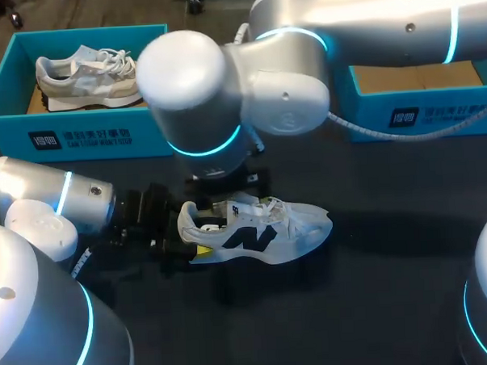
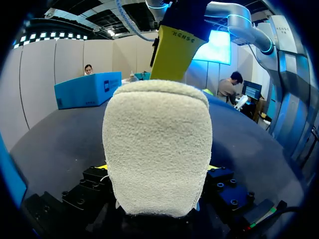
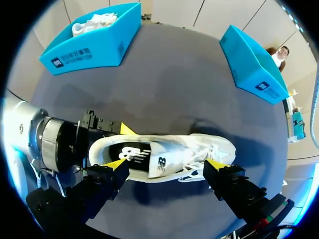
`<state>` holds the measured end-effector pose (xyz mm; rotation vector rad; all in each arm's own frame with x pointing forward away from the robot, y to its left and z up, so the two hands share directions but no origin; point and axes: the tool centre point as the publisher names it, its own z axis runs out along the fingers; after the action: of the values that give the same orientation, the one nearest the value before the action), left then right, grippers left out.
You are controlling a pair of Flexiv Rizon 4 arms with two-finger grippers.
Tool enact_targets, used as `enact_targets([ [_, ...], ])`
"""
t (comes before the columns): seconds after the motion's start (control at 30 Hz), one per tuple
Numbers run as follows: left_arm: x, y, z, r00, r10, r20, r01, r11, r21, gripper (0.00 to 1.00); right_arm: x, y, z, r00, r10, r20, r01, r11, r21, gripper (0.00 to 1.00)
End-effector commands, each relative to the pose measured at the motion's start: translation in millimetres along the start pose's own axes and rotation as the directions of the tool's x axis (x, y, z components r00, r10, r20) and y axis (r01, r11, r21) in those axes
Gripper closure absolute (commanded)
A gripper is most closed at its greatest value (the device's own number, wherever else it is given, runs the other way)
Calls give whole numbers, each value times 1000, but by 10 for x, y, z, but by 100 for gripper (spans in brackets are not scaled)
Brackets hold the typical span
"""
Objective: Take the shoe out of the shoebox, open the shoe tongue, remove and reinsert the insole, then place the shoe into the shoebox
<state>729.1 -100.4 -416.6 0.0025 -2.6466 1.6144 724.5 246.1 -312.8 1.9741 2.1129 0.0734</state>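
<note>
White shoe [image 1: 258, 230], dark logo, stands upright, heel left, dark insole [image 3: 132, 152] inside; open blue shoebox [image 1: 418, 114] sits behind, rightward.

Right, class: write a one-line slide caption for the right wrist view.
Right gripper open above a white-and-black sneaker on the dark table, left gripper clamping its heel.

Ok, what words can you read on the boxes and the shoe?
Left shoebox: dark printing, too small to read.
Right shoebox: dark printing, too small to read.
Shoe, side: dark letter logo, no words.
Insole: white logo, no readable words.
Right pincer, yellow fingertip: dark brand word, XENSE.
</note>
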Motion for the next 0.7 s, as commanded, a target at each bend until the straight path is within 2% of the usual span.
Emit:
enact_targets([
  [0.03, -21, 14, 13, 1000, -1, 1, 1, 1000, -2, 100, 195, -34, 113, 991, 77, 114, -80, 997, 20, 0],
  [0.23, -21, 14, 13, 1000, -1, 1, 1, 1000, -2, 100, 169, -121, 306, 972, 164, 168, -169, 985, 16, 0],
  [0.7, -21, 14, 13, 1000, -1, 1, 1, 1000, -2, 100, 83, -173, 506, 949, 183, 255, -201, 978, 47, 0],
])
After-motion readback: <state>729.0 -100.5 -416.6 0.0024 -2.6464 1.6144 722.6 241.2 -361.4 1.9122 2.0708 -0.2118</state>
